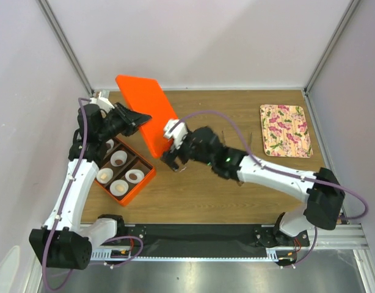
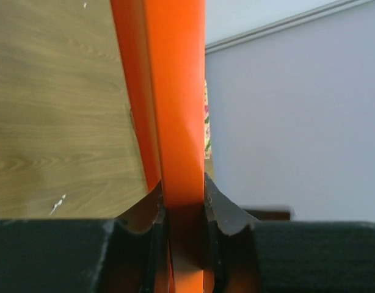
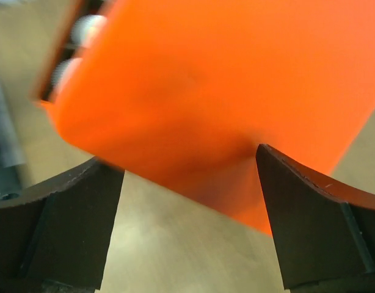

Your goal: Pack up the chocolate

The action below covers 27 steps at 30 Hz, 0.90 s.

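An orange box (image 1: 145,178) on the table's left holds white paper cups with chocolate lumps, dark brown (image 1: 134,176) and pale tan (image 1: 104,176). Its orange lid (image 1: 148,113) is held tilted above the table beside the box. My left gripper (image 1: 134,118) is shut on the lid's left edge; in the left wrist view the lid (image 2: 178,110) runs edge-on between the jaws of the gripper (image 2: 182,204). My right gripper (image 1: 174,160) is open at the lid's near corner; in the right wrist view the lid (image 3: 224,91) fills the space above the gripper (image 3: 187,195), which holds nothing.
A floral-patterned plate (image 1: 286,130) lies at the table's far right. The box sits close to my left arm. White walls enclose the table at the back and sides.
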Motion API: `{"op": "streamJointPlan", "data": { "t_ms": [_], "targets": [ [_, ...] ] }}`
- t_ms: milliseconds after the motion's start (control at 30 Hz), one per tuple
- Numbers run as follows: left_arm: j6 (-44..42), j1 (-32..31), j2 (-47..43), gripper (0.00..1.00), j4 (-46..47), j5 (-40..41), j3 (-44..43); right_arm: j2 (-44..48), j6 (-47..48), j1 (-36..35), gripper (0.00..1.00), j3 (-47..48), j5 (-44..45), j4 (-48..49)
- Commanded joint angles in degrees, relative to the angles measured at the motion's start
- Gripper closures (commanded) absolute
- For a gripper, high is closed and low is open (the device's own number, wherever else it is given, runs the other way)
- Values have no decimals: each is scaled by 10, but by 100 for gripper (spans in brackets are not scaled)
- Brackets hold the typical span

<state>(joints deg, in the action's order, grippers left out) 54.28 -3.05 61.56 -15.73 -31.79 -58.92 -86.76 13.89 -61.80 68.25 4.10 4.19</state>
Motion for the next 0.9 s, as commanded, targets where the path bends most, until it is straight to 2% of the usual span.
{"op": "streamJointPlan", "data": {
  "t_ms": [0,67,100,233,267,400,467,500,567,633,667,867],
  "targets": [
    [-54,5,-31,100,50,-49,8,51,-197,115,9,-5,-269,-1],
    [-59,8,-48,100,53,-54,20,40,-293,208,10,-7,-348,21],
    [-59,9,-55,99,57,-58,27,19,-316,235,12,-1,-399,27],
    [-56,16,-86,99,87,-71,58,-39,-420,321,15,22,-494,91],
    [-55,16,-91,99,93,-71,68,-54,-479,347,16,25,-512,113],
    [-35,23,-112,100,155,-83,97,-121,-582,367,16,44,-578,227],
    [-35,25,-128,100,175,-66,101,-151,-627,368,17,42,-572,259],
    [-38,25,-134,100,178,-56,104,-156,-693,371,17,23,-556,298],
    [-40,26,-144,99,201,-33,112,-167,-763,374,14,2,-523,357],
    [-31,27,-146,99,237,-36,119,-187,-837,368,14,5,-529,444],
    [-26,27,-145,100,249,-37,124,-218,-853,366,14,15,-547,489],
    [-8,28,-147,100,291,-25,147,-278,-966,366,17,36,-557,606]
  ]
}}
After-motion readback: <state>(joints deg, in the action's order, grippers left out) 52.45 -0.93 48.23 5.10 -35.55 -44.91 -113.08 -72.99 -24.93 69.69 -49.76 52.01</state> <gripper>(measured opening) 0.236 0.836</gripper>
